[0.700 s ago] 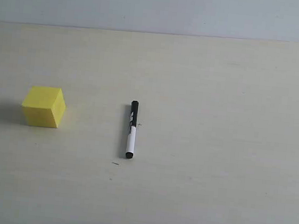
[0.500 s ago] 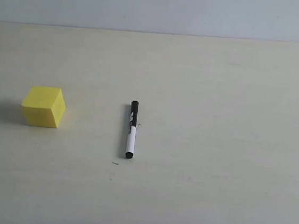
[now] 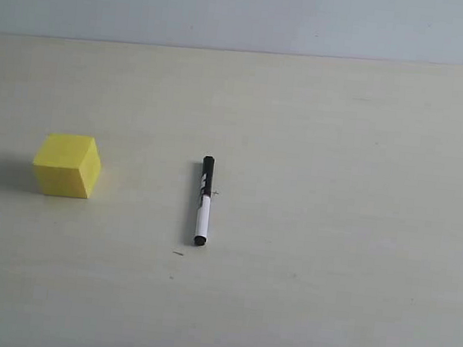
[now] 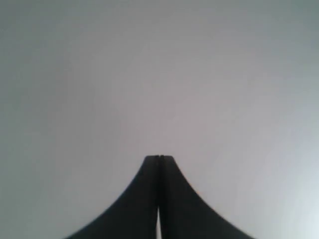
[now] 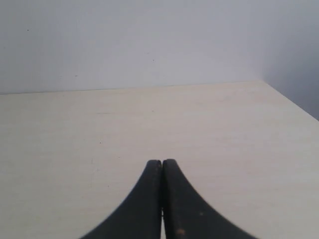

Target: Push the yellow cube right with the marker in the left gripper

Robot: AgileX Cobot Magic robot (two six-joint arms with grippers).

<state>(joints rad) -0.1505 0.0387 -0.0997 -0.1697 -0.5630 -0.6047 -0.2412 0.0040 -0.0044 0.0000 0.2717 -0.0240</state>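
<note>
The yellow cube [image 3: 67, 165] rests on the pale table [image 3: 337, 193] at the left of the exterior view. To its right lies the marker [image 3: 204, 201], black cap half away from the camera and white barrel half nearer, touched by nothing. Neither arm shows in the exterior view. My left gripper [image 4: 159, 157] appears only in its wrist view, shut with nothing between its dark fingers, facing a blank grey surface. Also shut and holding nothing, my right gripper [image 5: 162, 161] hovers over bare table in its wrist view.
A grey wall [image 3: 248, 14] runs behind the table's far edge. The right wrist view shows the table's far edge and a corner [image 5: 261, 81] where it meets the wall.
</note>
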